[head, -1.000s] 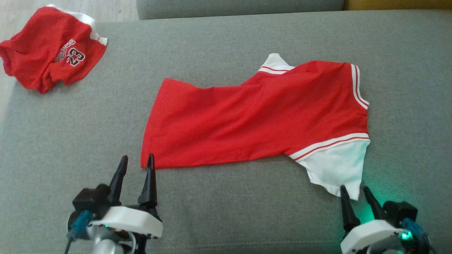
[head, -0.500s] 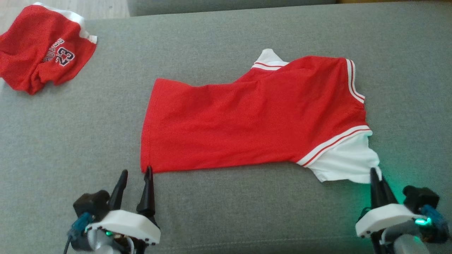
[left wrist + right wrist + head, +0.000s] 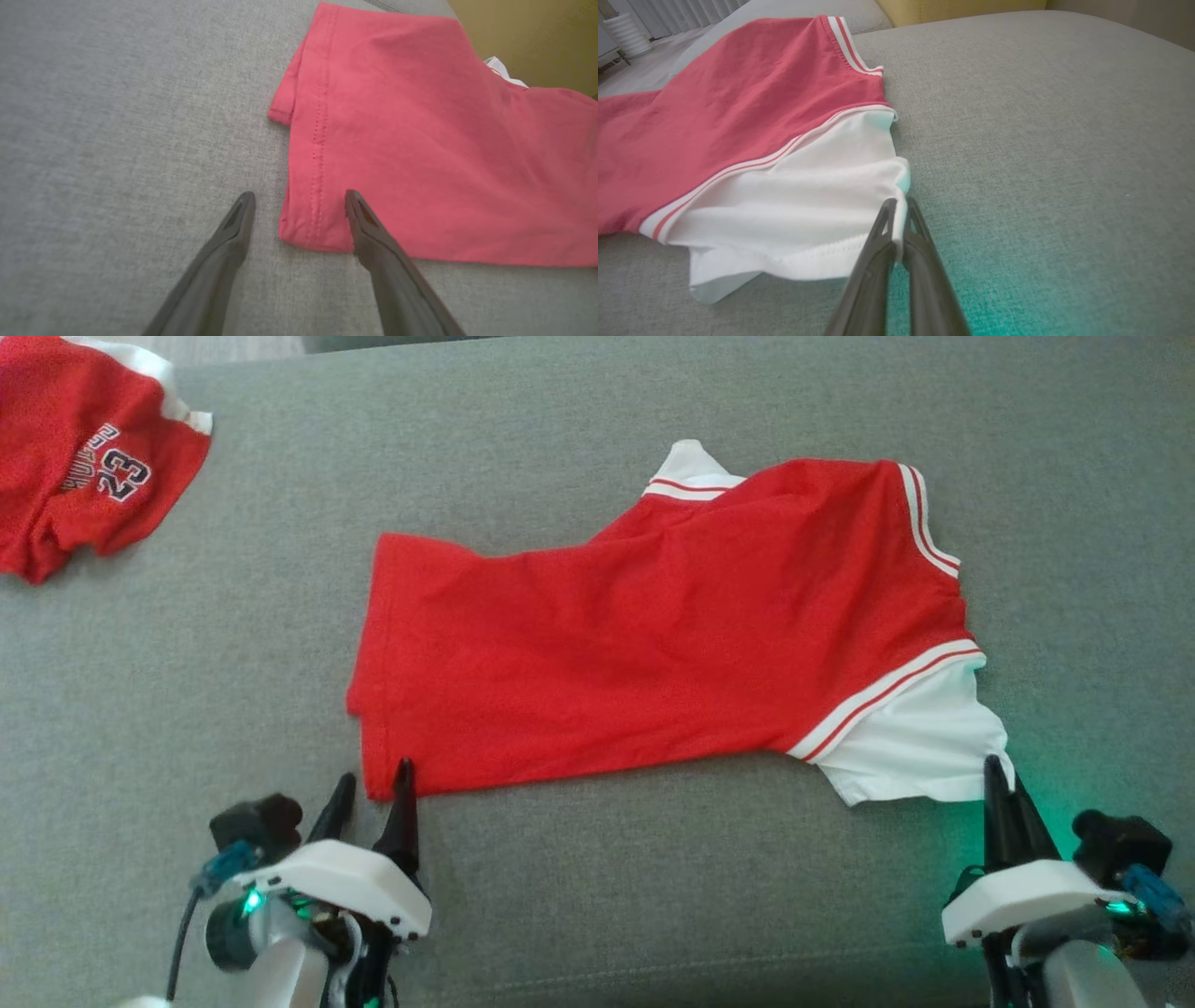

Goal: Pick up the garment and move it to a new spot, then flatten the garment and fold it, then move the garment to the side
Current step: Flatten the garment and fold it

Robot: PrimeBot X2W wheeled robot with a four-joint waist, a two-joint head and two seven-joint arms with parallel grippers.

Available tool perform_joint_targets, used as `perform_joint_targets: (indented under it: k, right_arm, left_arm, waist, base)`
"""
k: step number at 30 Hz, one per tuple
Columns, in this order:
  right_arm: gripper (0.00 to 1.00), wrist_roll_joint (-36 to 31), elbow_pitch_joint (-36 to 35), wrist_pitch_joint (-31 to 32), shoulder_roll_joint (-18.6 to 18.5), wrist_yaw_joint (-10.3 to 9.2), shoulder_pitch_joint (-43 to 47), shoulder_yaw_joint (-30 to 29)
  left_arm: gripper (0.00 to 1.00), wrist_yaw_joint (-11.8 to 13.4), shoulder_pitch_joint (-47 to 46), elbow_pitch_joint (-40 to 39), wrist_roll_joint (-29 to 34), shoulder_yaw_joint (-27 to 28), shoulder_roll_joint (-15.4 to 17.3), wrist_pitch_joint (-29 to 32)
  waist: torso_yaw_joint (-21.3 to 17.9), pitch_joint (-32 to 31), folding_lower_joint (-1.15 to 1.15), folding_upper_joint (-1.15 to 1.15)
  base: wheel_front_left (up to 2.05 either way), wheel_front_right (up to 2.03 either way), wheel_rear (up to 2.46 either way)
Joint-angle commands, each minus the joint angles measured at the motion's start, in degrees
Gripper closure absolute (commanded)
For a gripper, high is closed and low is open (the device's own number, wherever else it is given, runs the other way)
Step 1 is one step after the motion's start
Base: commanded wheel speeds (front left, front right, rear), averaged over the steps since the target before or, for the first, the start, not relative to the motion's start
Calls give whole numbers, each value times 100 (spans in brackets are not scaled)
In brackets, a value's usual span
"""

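Far left: red shorts [image 3: 89, 476], "23" readable, other lettering unclear. Next, left gripper [image 3: 375, 771]: jaws wide, straddling near hem corner of shirt [image 3: 653, 644]. It is red with white sleeves, flat mid-cushion [image 3: 597, 896]. Far right, right gripper [image 3: 997, 767]: jaws pinched on white sleeve edge. Two garments, two grippers.

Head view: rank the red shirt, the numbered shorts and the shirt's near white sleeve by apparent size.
1. red shirt
2. numbered shorts, though the frame edge crops them
3. white sleeve
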Motion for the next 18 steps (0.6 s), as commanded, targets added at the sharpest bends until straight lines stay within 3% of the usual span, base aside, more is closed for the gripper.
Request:
perform_joint_targets:
  k: [1, 5, 6, 7, 10, 11, 18]
  right_arm:
    - [100, 36, -187, -68, -49, 36, -210, 158]
    - [100, 60, -212, -78, -49, 36, -214, 206]
    - [100, 64, -216, -80, -49, 36, -214, 214]
    - [100, 68, -224, -83, -49, 36, -215, 216]
    - [100, 66, -264, -91, -49, 36, -207, 210]
    - [100, 63, -284, -95, -49, 36, -204, 207]
    - [100, 29, -574, -140, -49, 36, -184, 171]
  left_arm:
    - [0, 31, -178, -43, -49, 148, 13, 58]
    - [0, 79, -216, 179, -86, 98, 17, 301]
    - [15, 81, -214, 215, -90, 75, 23, 374]
    - [49, 72, -210, 231, -106, 57, 23, 437]
    - [84, 31, -170, 218, -152, -10, 33, 638]
    - [100, 19, -151, 179, -168, -23, 36, 677]
    - [100, -76, -3, -397, -234, -52, 79, 617]
  waist:
    - [-21, 17, 0, 0]
    - [-65, 31, 0, 0]
    - [-75, 31, 0, 0]
    - [-82, 29, 0, 0]
    - [-89, 6, 0, 0]
    - [-87, -5, 0, 0]
    - [-22, -186, 0, 0]
  base:
    - [0, 0, 0]
    - [0, 0, 0]
    - [0, 0, 0]
    - [0, 0, 0]
    - [0, 0, 0]
    - [0, 0, 0]
    - [0, 0, 0]
